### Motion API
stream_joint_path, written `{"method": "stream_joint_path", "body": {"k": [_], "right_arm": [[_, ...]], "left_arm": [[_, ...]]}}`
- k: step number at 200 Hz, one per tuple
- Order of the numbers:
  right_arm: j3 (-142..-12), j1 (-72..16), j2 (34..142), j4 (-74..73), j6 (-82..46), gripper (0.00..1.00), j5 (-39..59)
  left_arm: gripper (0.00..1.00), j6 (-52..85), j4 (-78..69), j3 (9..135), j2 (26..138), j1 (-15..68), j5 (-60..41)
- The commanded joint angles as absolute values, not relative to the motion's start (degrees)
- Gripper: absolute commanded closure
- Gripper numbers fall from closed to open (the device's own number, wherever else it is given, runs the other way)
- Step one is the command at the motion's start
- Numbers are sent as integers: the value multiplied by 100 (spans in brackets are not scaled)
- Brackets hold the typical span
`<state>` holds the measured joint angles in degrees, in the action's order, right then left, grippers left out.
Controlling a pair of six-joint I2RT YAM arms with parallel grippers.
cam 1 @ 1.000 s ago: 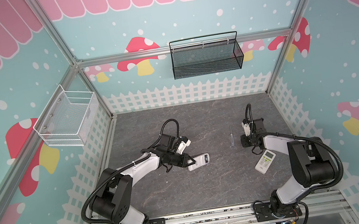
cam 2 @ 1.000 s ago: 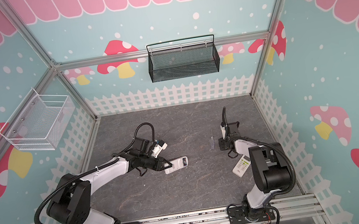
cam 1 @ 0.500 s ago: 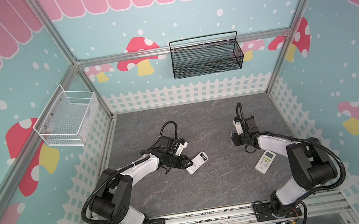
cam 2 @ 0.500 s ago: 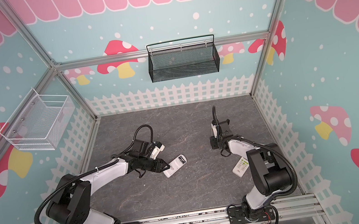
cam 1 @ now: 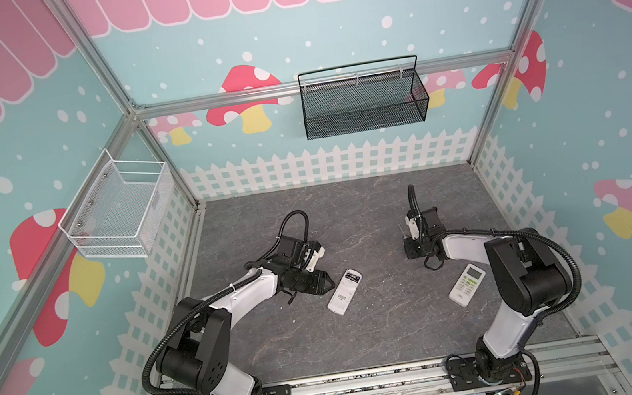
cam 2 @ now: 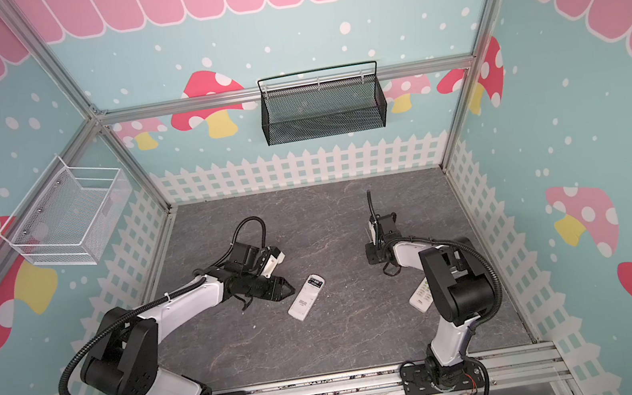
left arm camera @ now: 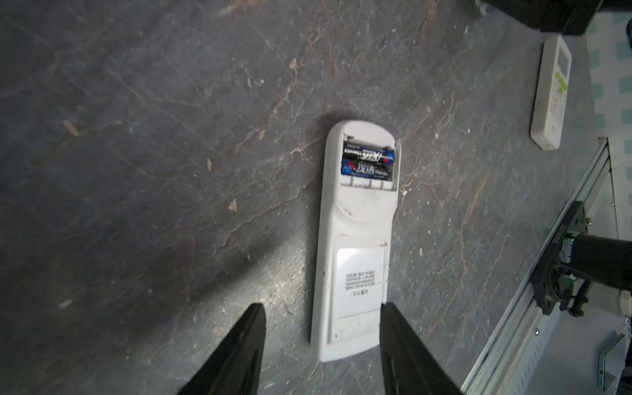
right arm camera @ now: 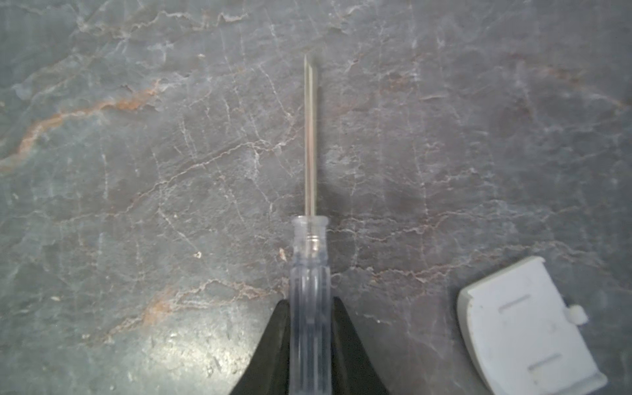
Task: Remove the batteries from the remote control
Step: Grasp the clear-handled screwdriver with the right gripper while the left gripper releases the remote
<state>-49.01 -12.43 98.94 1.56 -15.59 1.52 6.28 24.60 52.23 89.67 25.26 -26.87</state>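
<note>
Grey stone-look tabletop (cam 1: pixel 367 338). White remote (left arm camera: pixel 355 239) lies face down on it, back compartment uncovered. Two dark batteries (left arm camera: pixel 367 164) sit side by side inside, at remote's end away from left gripper (left arm camera: pixel 321 307). That gripper's jaws are spread apart at remote's label end, holding nothing. Right gripper (right arm camera: pixel 309 301), well apart from remote, is clamped on clear-handled screwdriver (right arm camera: pixel 309 260). Loose white cover (right arm camera: pixel 523 325) lies near it.

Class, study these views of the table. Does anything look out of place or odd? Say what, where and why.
Yes. The face-down remote has its compartment open, with two batteries exposed. A loose white cover, probably its lid, lies apart on the table near the screwdriver.
</note>
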Motion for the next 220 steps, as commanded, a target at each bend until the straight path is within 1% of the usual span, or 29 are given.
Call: {"method": "stream_joint_path", "body": {"k": [1,13,37,41,48,53,56,88,109,127,155,192,220], "right_arm": [[-4911,-1257,9887,264,-1504,92,191],[-4963,-1257,9787,294,-1415,95,177],[-4983,-1259,9375,280,-1363,96,316],[-4970,-1261,9308,258,-1358,96,350],[-4923,-1258,9171,213,-1346,96,408],[-4885,-1259,9079,181,-1338,96,461],[-4852,-1257,9026,165,-1332,96,487],[-4393,-1258,8362,-34,-1384,98,895],[-4080,-1257,7952,-217,-1426,98,969],[-3929,-1257,7652,-228,-1486,98,1110],[-3787,-1266,7336,-220,-1422,97,1115],[-3631,-1266,7174,-205,-1400,97,1140],[-3549,-1266,7083,-163,-1346,97,1124]], "left_arm": [[42,335,2683,5616,8750,2397,-2395],[40,306,2709,5699,8698,2386,-2220],[33,112,2876,5727,8596,2552,-1869],[28,94,2874,5693,8588,2598,-1786],[16,19,2861,5634,8587,2725,-1654],[2,-54,2835,5588,8578,2811,-1568],[1,-115,2830,5563,8578,2865,-1511],[1,-729,2811,5426,8595,3420,-975],[1,-1100,2775,5336,8648,3729,-757],[1,-1344,2657,5148,8739,4069,-241],[1,-1807,2484,4941,8959,4547,213],[1,-1990,2252,4846,9212,4658,845],[1,-2191,2110,4722,9204,4643,1317]]}}
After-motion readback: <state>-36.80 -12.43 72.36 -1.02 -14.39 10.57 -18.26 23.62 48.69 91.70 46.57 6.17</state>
